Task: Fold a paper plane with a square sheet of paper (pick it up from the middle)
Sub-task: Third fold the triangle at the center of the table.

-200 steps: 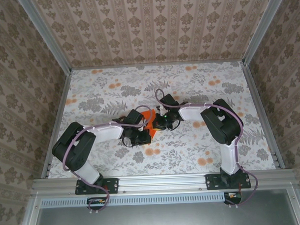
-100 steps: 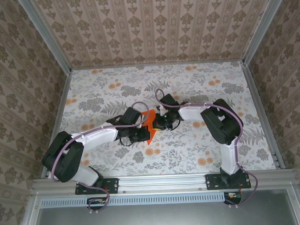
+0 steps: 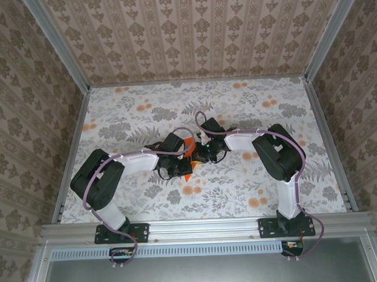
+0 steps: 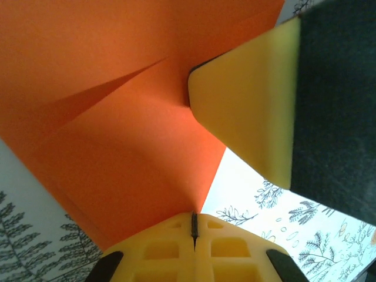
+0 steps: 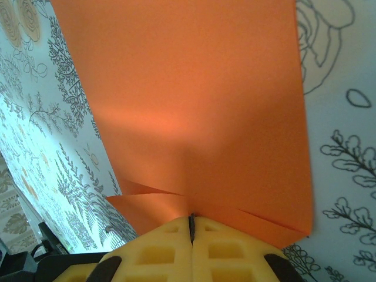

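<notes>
The left gripper has its two yellow fingers pressed together, with only a thin dark line between them. They press on the lower corner of the square sheet of paper. The sheet is vivid orange and spreads up and away from the fingers, with one sharp diagonal crease across its left half. The right gripper's finger, yellow with a dark body behind it, touches the sheet's right side. Beneath the sheet lies the tablecloth, white with grey fern prints.
</notes>
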Controlling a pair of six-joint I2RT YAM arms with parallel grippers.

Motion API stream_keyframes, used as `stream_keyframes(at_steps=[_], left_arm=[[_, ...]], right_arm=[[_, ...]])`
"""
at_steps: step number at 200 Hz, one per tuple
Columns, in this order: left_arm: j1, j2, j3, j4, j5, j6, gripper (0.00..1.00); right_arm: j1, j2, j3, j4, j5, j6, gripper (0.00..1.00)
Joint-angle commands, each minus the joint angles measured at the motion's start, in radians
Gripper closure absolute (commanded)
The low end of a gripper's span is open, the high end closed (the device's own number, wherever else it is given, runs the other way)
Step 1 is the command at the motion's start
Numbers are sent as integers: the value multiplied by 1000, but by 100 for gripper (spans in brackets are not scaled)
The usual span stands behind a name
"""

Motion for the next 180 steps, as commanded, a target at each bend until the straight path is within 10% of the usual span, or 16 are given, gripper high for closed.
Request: stream_keyframes(at_steps=[1, 180], left_arm=[[-3, 12, 8, 12, 5, -17, 100], [-57, -218, -131, -71, -9, -55, 100]], right_arm=[[-3, 43, -37, -68, 87, 21, 97], [-7, 51, -37, -115, 135, 47, 98]])
